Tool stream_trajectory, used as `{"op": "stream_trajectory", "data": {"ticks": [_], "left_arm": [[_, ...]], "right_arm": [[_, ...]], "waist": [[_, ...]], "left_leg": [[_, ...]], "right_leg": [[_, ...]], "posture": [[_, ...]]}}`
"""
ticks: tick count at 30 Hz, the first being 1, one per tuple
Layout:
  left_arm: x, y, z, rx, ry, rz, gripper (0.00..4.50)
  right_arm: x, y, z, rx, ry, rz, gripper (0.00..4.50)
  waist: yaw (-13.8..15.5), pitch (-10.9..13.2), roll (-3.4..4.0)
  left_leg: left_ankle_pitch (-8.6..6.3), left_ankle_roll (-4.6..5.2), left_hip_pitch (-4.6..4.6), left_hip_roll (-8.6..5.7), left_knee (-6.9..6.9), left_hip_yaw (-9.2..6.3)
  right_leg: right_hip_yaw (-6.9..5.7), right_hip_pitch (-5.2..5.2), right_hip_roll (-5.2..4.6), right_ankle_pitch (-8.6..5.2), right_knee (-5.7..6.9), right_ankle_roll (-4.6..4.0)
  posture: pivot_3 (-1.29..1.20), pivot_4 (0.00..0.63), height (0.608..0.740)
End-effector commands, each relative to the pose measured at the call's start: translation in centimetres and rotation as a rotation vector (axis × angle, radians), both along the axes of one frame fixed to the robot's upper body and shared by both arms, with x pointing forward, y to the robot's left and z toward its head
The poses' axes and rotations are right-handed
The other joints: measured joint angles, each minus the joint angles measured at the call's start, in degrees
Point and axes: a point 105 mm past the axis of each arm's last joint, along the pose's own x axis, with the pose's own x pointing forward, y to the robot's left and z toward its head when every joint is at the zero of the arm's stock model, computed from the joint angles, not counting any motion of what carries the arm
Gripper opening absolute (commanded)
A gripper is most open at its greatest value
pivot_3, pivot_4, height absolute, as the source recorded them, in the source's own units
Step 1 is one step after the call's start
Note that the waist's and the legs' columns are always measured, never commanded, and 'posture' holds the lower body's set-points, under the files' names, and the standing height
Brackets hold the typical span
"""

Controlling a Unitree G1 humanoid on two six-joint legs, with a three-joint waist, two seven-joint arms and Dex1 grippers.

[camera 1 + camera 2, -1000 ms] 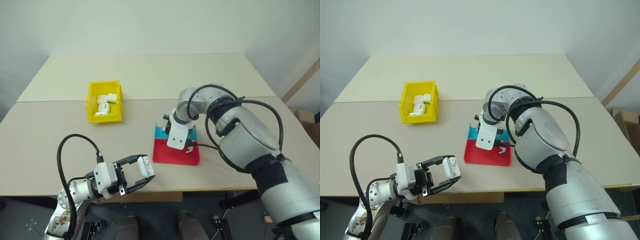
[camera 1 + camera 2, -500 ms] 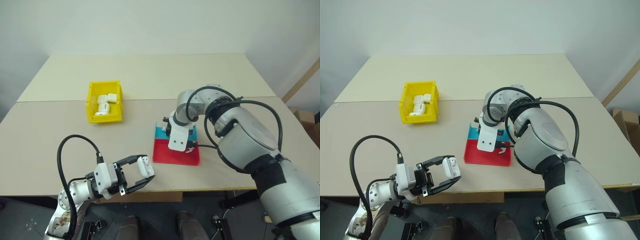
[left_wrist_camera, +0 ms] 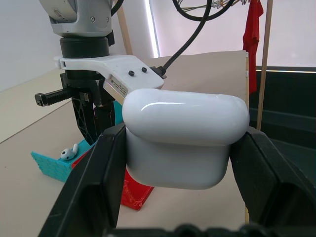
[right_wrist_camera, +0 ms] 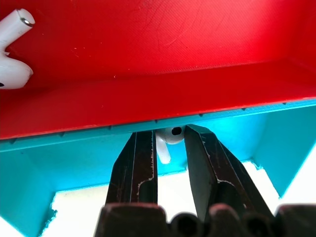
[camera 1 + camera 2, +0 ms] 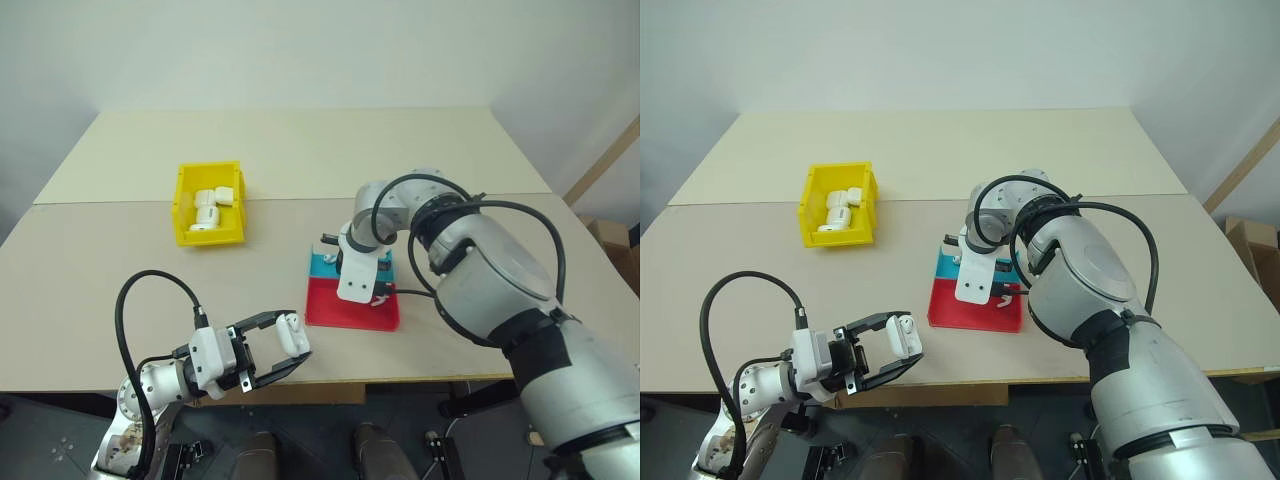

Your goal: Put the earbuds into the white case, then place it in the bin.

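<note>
Nearest the robot, the left gripper [image 5: 292, 352] hangs just inside the table's front edge, its two black fingers clamped hard on the case [image 3: 185, 137]. The case sits lid-open between the pads, glossy and rounded, filling the whole gap.

Past that gripper and off to its right lies the tray [image 5: 352, 305], a red part nearer and a blue part beyond it. The right gripper [image 4: 170, 140] points steeply down into the blue part, close against the wall that divides it from the red. Its fingers [image 4: 139, 163] stand only a narrow gap apart, and an earbud [image 4: 167, 139] sits right in that gap at the tips, stem towards the wrist. Whether the pads are pressing on it yet cannot be told; they look about to touch it on both sides.

On the other side of that wall, on the red floor, a second earbud [image 4: 11, 37] lies loose, well apart from the right gripper's tips.

Farther out, well beyond the left gripper and away from both arms, the bin [image 5: 209, 203] stands on the table [image 5: 300, 150] with several white pieces [image 5: 208, 210] inside it.
</note>
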Motion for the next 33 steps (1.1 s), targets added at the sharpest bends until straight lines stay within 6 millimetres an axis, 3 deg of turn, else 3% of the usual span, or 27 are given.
{"op": "stream_trajectory", "data": {"ticks": [1,7,10,16,22,25,27,33], "left_arm": [[-0.4,-0.3,0.9,-0.011,-0.048,-0.019,2.81],[-0.3,-0.3,0.9,-0.009,-0.048,-0.022,2.81],[-0.2,-0.3,1.0,-0.01,-0.05,-0.025,2.81],[0.2,-0.3,1.7,-0.023,-0.064,-0.039,2.81],[1.0,-0.3,2.8,-0.046,-0.085,-0.067,2.81],[1.5,-0.3,3.4,-0.057,-0.089,-0.078,2.81],[1.7,-0.4,3.9,-0.07,-0.092,-0.092,2.81],[2.1,-1.0,5.3,-0.108,-0.098,-0.15,2.81]], "right_arm": [[0.2,0.2,1.1,-0.006,-0.031,0.011,0.78],[0.4,0.3,1.5,0.033,-0.039,0.004,0.64],[0.7,0.4,2.7,0.095,-0.049,-0.019,0.64],[1.1,-0.6,7.0,0.345,-0.029,-0.112,0.64],[1.1,-2.8,13.8,0.877,0.117,-0.29,0.64],[-0.1,-4.8,16.8,1.155,0.274,-0.313,0.64],[-1.9,-6.7,18.4,1.382,0.37,-0.323,0.64],[-9.0,-8.8,19.1,1.793,0.652,-0.392,0.64]], "waist": [[0.01,0.0,0.0],[0.0,0.0,0.0],[0.01,0.0,0.0],[0.15,0.01,0.0],[0.16,0.01,-0.01],[0.23,0.0,-0.02],[0.48,0.0,-0.02],[1.68,0.03,0.07]], "left_leg": [[0.0,0.0,0.0,0.0,0.0,0.0],[0.0,0.0,0.0,0.0,0.0,0.0],[0.0,0.0,0.0,0.0,0.0,0.0],[0.0,0.0,-0.02,-0.01,0.0,-0.01],[0.0,0.01,0.01,0.0,0.0,-0.01],[0.0,0.01,0.02,0.0,0.01,-0.03],[0.0,0.01,-0.02,-0.01,0.02,-0.06],[0.0,0.01,-0.3,-0.05,0.1,-0.16]], "right_leg": [[0.0,0.0,0.0,0.0,0.0,0.0],[0.0,0.0,0.0,0.0,0.0,0.0],[0.0,0.0,0.0,0.0,0.0,0.0],[-0.01,0.01,-0.01,0.0,-0.02,0.0],[-0.01,0.09,-0.01,0.0,-0.03,0.0],[-0.03,0.17,-0.03,0.0,-0.07,0.0],[-0.07,0.19,-0.07,0.0,-0.08,0.01],[-0.13,-0.01,-0.11,-0.01,-0.04,0.02]], "posture": [[0.0,0.15,0.74],[0.0,0.15,0.74],[0.0,0.15,0.74],[0.0,0.15,0.74],[0.0,0.15,0.74],[0.0,0.15,0.74],[0.0,0.15,0.74],[0.0,0.15,0.74]]}}
